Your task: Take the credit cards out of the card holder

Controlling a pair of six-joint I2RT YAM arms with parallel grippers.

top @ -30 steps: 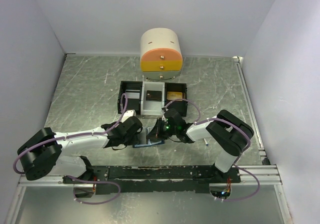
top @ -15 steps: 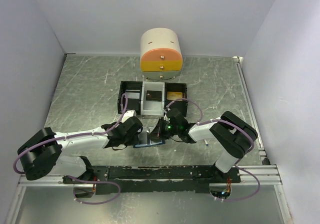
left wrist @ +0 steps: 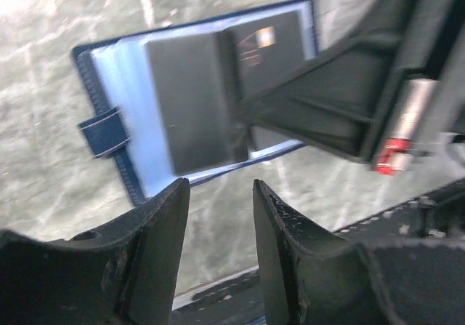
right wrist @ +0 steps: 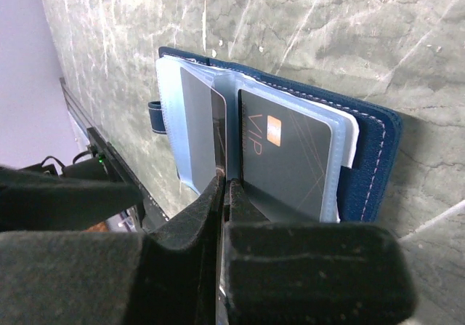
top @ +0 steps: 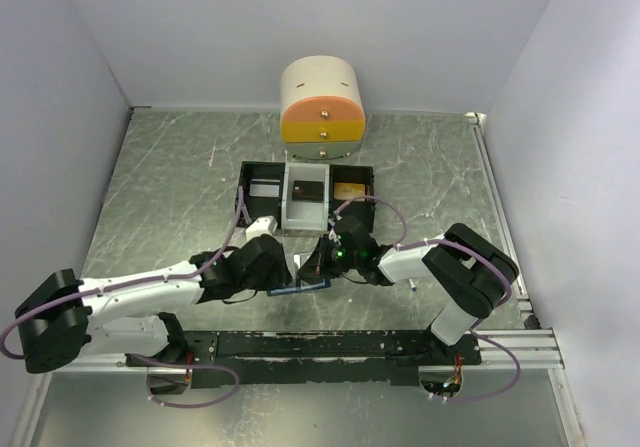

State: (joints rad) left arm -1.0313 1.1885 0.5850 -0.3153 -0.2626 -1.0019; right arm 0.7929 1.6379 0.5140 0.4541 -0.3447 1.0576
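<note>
1. The grey marbled table [top: 160, 187] lies under both pincers.
2. The left pincer [left wrist: 219, 188] hangs with its jaws apart and nothing between them. The holder lies just beyond its tips, and it does not touch it.
3. The right pincer [right wrist: 224, 185] is closed, with its tips down at the holder's fold. It seems to nip a thin upright leaf (card or clear sleeve, I cannot tell which).
4. The navy, book-like card holder [right wrist: 367, 139] with pale blue pockets lies open and flat, right under the right pincer's tips.
5. The thin dark grey credit cards [right wrist: 287, 158] sit in their pockets, one on either side of those tips.
6. The step in hand, I judge, is working the first card loose, and none looks free yet. The next move calls for a steady pull along the pocket's mouth, with the holder pinned so it does not drag.
7. Compared with a second ago, the left arm has risen and its pincer is off the holder. The right pincer and the holder have hardly shifted.
</note>
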